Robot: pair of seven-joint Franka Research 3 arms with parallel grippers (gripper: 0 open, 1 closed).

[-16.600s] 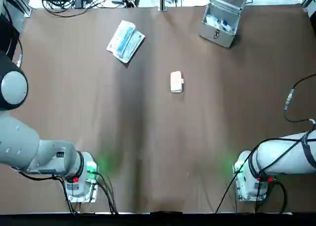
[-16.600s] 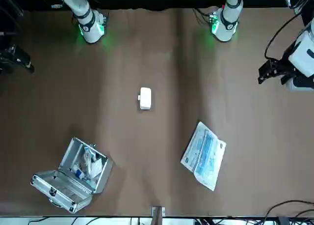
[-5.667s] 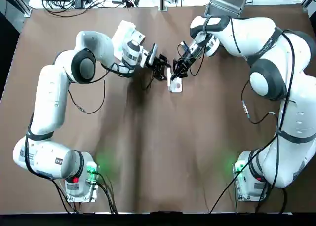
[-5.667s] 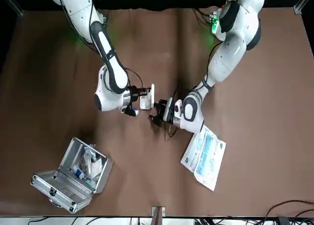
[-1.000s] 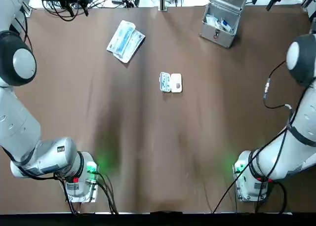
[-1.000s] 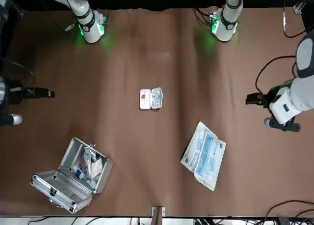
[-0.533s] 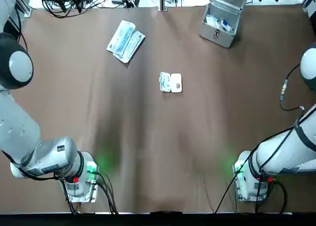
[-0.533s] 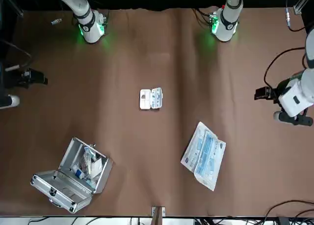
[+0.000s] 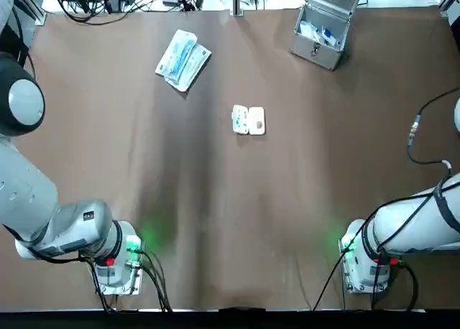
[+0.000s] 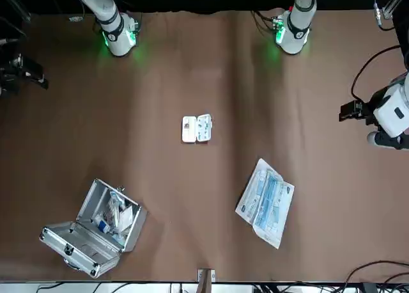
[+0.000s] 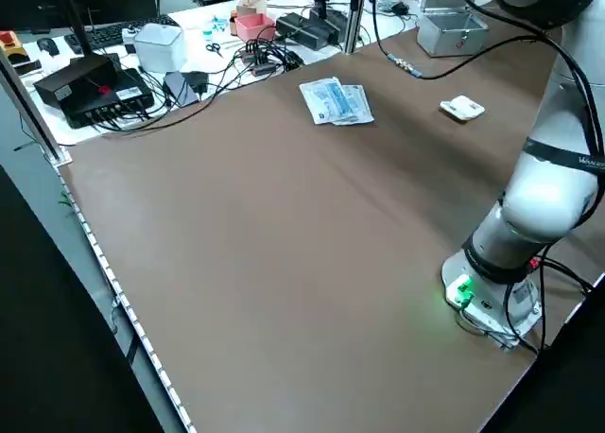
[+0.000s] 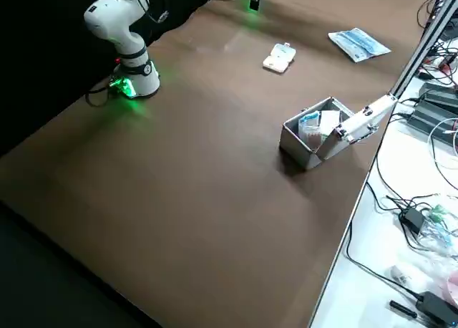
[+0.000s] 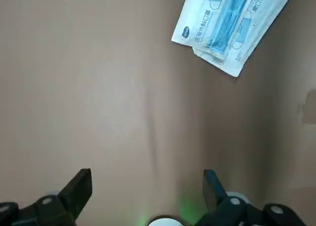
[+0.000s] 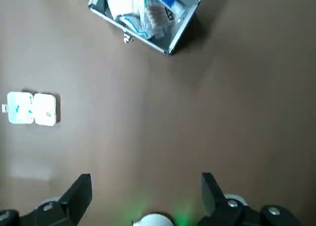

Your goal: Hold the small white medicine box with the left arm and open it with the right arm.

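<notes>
The small white medicine box (image 9: 248, 120) lies open on the brown table, its two halves flat side by side, also seen in the front view (image 10: 196, 128) and the right wrist view (image 14: 32, 108). Neither gripper touches it. My left gripper (image 13: 147, 175) is open and empty, high over the table's left side near the mask packet. My right gripper (image 14: 145, 177) is open and empty too, raised well away on the right side. In the front view the left gripper (image 10: 350, 110) shows at the right edge and the right gripper (image 10: 25, 72) at the left edge.
A blue-and-white mask packet (image 9: 182, 59) lies at the back left. An open metal case (image 9: 321, 29) with supplies stands at the back right. Cables and desk gear (image 11: 142, 60) lie beyond the table's far edge. Both arm bases (image 9: 115, 268) sit at the near edge.
Both arms have drawn further back toward the table's sides and their bases. The medicine box stays open and has not moved.
</notes>
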